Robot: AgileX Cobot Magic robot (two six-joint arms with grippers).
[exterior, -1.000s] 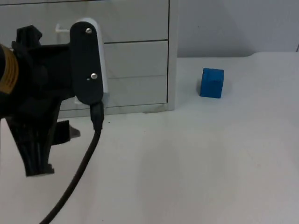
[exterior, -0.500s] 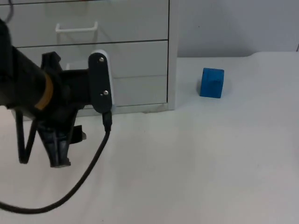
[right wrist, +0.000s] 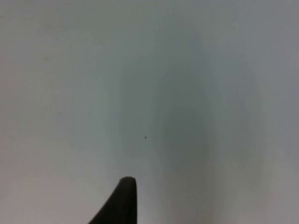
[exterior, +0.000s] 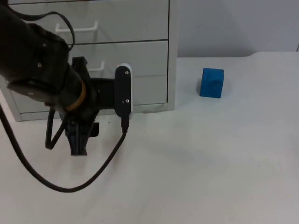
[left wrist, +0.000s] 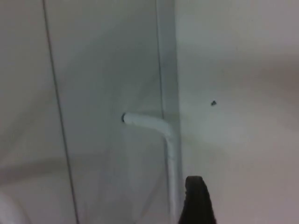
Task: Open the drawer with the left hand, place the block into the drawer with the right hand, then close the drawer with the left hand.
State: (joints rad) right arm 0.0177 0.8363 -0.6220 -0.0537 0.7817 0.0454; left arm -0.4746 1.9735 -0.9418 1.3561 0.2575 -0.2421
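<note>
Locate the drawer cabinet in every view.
Top view: cabinet at upper left, behind the left gripper.
Left wrist view: cabinet front with its white handle, close ahead.
Right wrist view: right gripper faces the table.
Shared landmark: the white table.

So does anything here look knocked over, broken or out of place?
Nothing stands out. The white drawer unit stands with its drawers shut, the blue block sits upright on the table, and the left hand hangs before the drawers.

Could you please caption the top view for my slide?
Left gripper low before the closed white drawer unit; blue block waits on the table.
</note>
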